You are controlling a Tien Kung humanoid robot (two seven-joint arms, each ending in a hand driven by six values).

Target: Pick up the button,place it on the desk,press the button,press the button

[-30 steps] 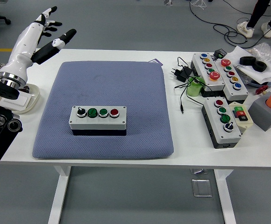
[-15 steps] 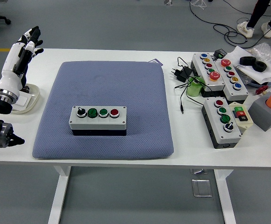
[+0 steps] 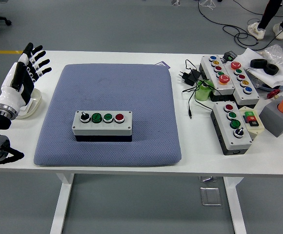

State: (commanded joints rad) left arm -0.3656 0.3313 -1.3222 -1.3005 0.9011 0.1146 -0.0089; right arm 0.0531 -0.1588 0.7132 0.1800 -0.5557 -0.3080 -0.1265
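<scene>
A grey button box [image 3: 103, 125] lies on the blue-grey pad [image 3: 112, 90], left of its middle. Its top carries a black knob, two green buttons and a red button in a row. My left hand [image 3: 28, 66] hovers over the table's left edge, well left of the box, fingers spread and holding nothing. The right arm does not show.
A white dish-like object [image 3: 27, 107] sits under my left wrist at the table's left edge. On the right stand several other button boxes [image 3: 232, 126], cables and a plug [image 3: 189, 77], a green cup [image 3: 203, 91], a grey block with an orange cylinder [image 3: 282, 114] and tape rolls.
My left arm has drawn back and down toward the table's left edge, and the hand has turned so its spread fingers point up. The button box has stayed put.
</scene>
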